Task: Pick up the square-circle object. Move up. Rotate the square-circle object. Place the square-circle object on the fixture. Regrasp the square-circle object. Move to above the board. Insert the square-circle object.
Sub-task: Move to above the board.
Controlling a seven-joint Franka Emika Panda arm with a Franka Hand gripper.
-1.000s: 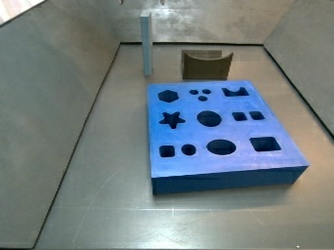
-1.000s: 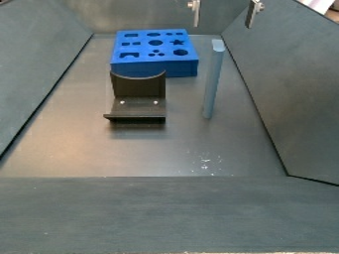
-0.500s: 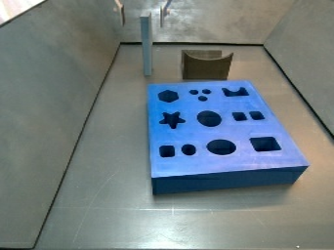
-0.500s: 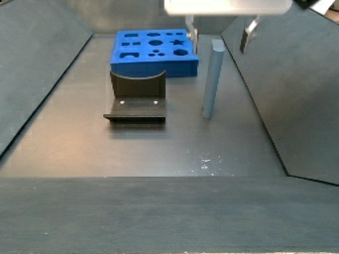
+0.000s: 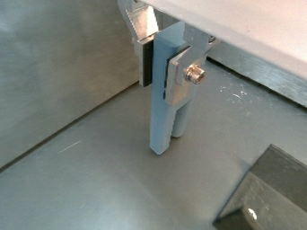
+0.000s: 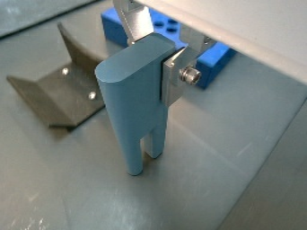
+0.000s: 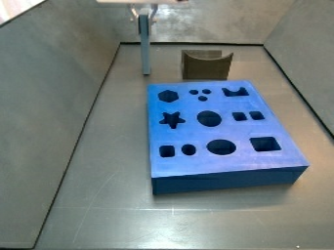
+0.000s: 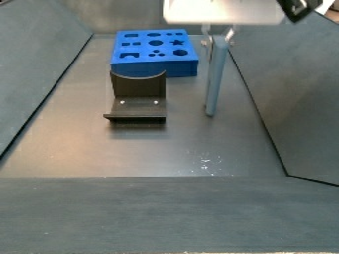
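— What is the wrist camera showing?

— In a wrist view the gripper (image 5: 168, 54) is sitting around the upper part of the square-circle object (image 5: 163, 108), a slim light blue peg standing upright on the grey floor. One silver finger (image 5: 184, 72) with a screw is lying flat against its side, and a dark pad is pressing the opposite side. The corner of the fixture (image 5: 267, 193) is showing close by.

— And the other wrist picture?

— There the square-circle object (image 6: 129, 103) is filling the middle, rounded on top and slotted at its foot. The gripper (image 6: 153, 56) is closing on it near the top. The fixture (image 6: 54, 79) is lying behind it on the floor, and a piece of the board (image 6: 180, 40) is peeking out past the fingers.

— The side cameras?

— In a side view the gripper (image 7: 145, 14) is hanging at the top edge over the square-circle object (image 7: 145, 47), which is standing left of the fixture (image 7: 205, 64), apart from it; the board (image 7: 220, 133) is lying nearer the camera. In a side view from the opposite end the gripper (image 8: 220, 36) is gripping the top of the square-circle object (image 8: 213, 74), which is standing to the right of the fixture (image 8: 137, 99), with the board (image 8: 157, 52) behind.
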